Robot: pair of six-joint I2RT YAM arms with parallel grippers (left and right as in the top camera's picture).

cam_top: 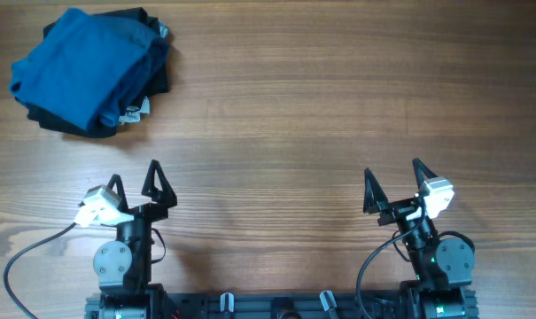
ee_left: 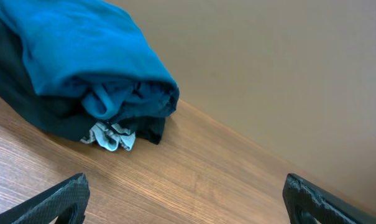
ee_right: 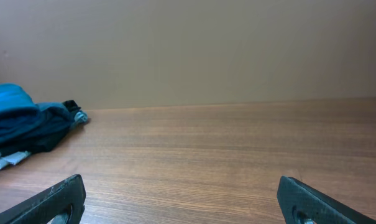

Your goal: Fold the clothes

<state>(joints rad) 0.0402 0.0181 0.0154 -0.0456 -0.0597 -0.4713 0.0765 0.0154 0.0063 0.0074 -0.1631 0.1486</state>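
I logged a wooden table [cam_top: 321, 115], light brown, its grain running left to right, with darker, wavier figure toward the near left corner. Past its far edge, in both low views, stood a plain beige wall [ee_right: 194, 50], matt and evenly lit.

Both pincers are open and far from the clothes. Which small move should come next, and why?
Probably the left pincer should roll level, staying back from the bunched pile of blue and black fabric clothes: it is tilted, open and empty, and the pile sits at the far left of the wooden table.
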